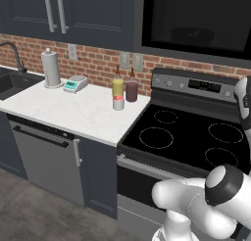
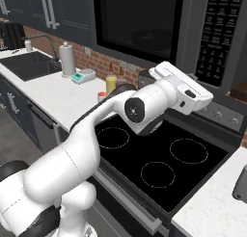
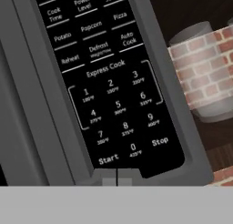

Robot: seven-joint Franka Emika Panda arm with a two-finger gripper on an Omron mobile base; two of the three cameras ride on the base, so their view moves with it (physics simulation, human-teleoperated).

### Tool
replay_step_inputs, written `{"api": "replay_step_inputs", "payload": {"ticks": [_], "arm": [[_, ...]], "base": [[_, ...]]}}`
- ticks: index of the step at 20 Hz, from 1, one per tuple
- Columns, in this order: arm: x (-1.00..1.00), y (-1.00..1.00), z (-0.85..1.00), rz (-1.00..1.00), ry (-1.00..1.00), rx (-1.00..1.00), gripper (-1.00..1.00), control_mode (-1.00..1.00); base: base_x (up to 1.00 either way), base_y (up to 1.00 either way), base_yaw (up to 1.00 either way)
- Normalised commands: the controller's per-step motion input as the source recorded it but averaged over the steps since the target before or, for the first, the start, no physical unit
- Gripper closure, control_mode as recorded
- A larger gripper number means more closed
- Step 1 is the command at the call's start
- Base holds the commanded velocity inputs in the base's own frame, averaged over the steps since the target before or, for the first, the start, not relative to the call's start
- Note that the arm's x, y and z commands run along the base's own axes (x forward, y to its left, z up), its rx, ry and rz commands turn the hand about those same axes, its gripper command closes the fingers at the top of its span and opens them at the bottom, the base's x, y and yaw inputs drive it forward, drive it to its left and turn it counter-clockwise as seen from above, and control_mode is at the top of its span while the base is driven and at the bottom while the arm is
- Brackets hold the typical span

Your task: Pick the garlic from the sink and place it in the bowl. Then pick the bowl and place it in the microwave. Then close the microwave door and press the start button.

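With microwave door (image 2: 137, 21) shut, fingertips (image 3: 117, 181) pressed together (holding nothing), aimed just below Start button (image 3: 108, 160), presumably for poking.

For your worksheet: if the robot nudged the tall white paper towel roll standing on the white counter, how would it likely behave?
The tall white paper towel roll stands upright and narrow on a small base, so it would probably tip rather than slide. It looks light for its size. Once down, its round shape would likely let it roll along the white counter.
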Motion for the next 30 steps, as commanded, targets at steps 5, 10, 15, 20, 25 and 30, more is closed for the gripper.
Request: {"api": "replay_step_inputs", "payload": {"ticks": [5,10,15,20,25,30], "arm": [[0.05,0.0,0.0,0.0,0.0,0.0,1.0,-1.0],[0.26,0.0,0.0,0.0,0.02,0.0,1.0,-1.0],[0.4,0.0,0.0,0.0,0.03,0.0,1.0,-1.0],[0.22,-0.06,0.0,0.0,0.0,0.0,1.0,-1.0],[0.2,-0.09,0.0,0.01,0.0,0.0,1.0,-1.0],[0.21,-0.2,-0.13,0.13,0.0,0.0,1.0,-1.0]], "base": [[0.0,0.0,0.0],[0.0,0.0,0.0],[0.0,0.0,0.0],[0.0,0.0,0.0],[0.0,0.0,0.0],[0.0,0.0,0.0]]}}
